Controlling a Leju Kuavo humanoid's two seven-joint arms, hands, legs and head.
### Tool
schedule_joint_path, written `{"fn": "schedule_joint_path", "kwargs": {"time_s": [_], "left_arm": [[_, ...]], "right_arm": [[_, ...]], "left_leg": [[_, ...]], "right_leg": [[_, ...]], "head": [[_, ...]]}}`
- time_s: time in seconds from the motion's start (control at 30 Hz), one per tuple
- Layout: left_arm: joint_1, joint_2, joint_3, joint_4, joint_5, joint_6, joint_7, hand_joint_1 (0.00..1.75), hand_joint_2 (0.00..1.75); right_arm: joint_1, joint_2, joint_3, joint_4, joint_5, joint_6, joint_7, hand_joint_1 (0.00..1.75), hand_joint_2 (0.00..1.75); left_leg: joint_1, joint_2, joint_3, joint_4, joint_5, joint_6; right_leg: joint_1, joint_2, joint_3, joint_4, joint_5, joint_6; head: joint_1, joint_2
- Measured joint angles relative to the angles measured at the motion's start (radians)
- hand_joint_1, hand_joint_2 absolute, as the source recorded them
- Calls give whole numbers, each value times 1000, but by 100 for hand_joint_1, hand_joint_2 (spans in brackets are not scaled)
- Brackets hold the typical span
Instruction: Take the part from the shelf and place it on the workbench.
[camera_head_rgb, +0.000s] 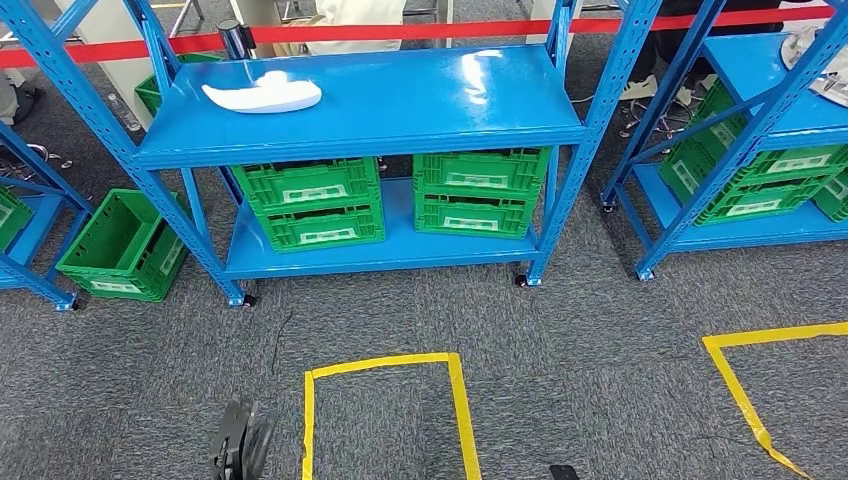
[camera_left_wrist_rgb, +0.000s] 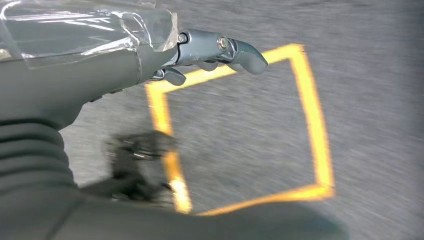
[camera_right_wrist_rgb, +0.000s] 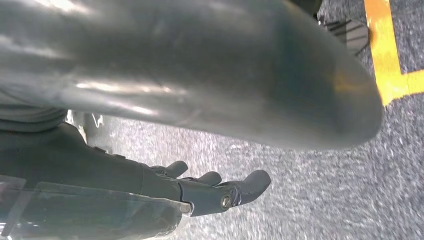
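Observation:
The part (camera_head_rgb: 262, 93), a white flat curved piece, lies on the top board of the blue shelf (camera_head_rgb: 400, 110), towards its left end. My left hand (camera_head_rgb: 243, 445) hangs low over the grey carpet, far from the shelf, just left of a yellow taped square (camera_head_rgb: 385, 410). In the left wrist view the left hand (camera_left_wrist_rgb: 215, 50) has its fingers stretched out and holds nothing. A small dark bit of my right hand (camera_head_rgb: 563, 472) shows at the bottom edge. In the right wrist view the right hand (camera_right_wrist_rgb: 210, 187) hangs with loosely bent fingers and nothing in it.
Green crates (camera_head_rgb: 310, 200) (camera_head_rgb: 478, 190) sit on the shelf's lower board, and another crate (camera_head_rgb: 120, 245) stands on the floor at the left. A second blue shelf (camera_head_rgb: 740, 130) with crates is at the right. A red barrier tape (camera_head_rgb: 450, 30) runs behind, with a person's legs beyond it.

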Motion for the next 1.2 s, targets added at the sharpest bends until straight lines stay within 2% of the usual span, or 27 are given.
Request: {"fn": "schedule_joint_path", "kwargs": {"time_s": [0.03, 0.17, 0.57, 0.8, 0.93, 1.03, 1.1, 1.13, 1.17, 1.2], "left_arm": [[-2, 2, 0, -29, 2, -8, -9, 0, 0], [-7, 6, 0, -154, 7, -58, -42, 0, 0], [-42, 26, -65, -509, 16, -359, -142, 0, 0], [-70, 45, -118, -693, 13, -546, -212, 0, 0], [-87, 54, -151, -791, 10, -653, -250, 0, 0], [-99, 61, -178, -865, 10, -737, -278, 0, 0], [-108, 64, -195, -912, 13, -793, -297, 0, 0], [-114, 65, -205, -934, 16, -821, -306, 0, 0], [-121, 66, -216, -954, 20, -849, -315, 0, 0], [-126, 66, -227, -971, 25, -876, -323, 0, 0]], "right_arm": [[-1, -1, 6, 1, 0, -3, -3, 0, 0], [-6, -6, 26, 3, -4, -8, -16, 0, 175], [-22, -10, 46, 10, -30, 60, -41, 0, 175], [-26, -10, 55, 16, -49, 109, -53, 0, 175], [-30, -10, 62, 18, -59, 138, -56, 0, 0], [-34, -10, 67, 19, -67, 163, -56, 0, 0], [-39, -11, 71, 20, -72, 179, -53, 0, 0], [-42, -13, 73, 20, -74, 187, -51, 0, 0], [-45, -15, 75, 20, -76, 195, -48, 0, 0], [-47, -18, 78, 20, -78, 203, -44, 0, 0]], "left_leg": [[0, 0, 0, 0, 0, 0], [0, 0, 0, 0, 0, 0], [0, -1, 0, 0, 0, 0], [-3, -1, -2, 5, -1, 1], [-5, -1, -6, 13, -4, 8], [-7, -1, -12, 20, -7, 20], [-7, 1, -6, 4, 2, 36], [-6, 3, -1, -8, 9, 46], [-5, 5, 4, -20, 16, 54], [-6, 6, 6, -25, 19, 58]], "right_leg": [[0, 0, 0, 0, 0, 0], [0, 0, 0, 0, 0, 0], [0, 0, 0, 0, 0, 0], [-5, 0, 0, 0, 2, 4], [-8, 0, -1, 0, 4, 8], [-10, 0, -1, -4, 7, 18], [-9, -1, -1, -7, 8, 25], [-9, -2, -9, 8, 0, 24], [-7, -3, -30, 48, -18, 19], [-6, -4, -64, 111, -44, 11]], "head": [[0, 0], [0, 0], [0, 0], [0, 0], [0, 0], [0, 0], [1, 0], [2, 0], [3, 0], [5, 0]]}}
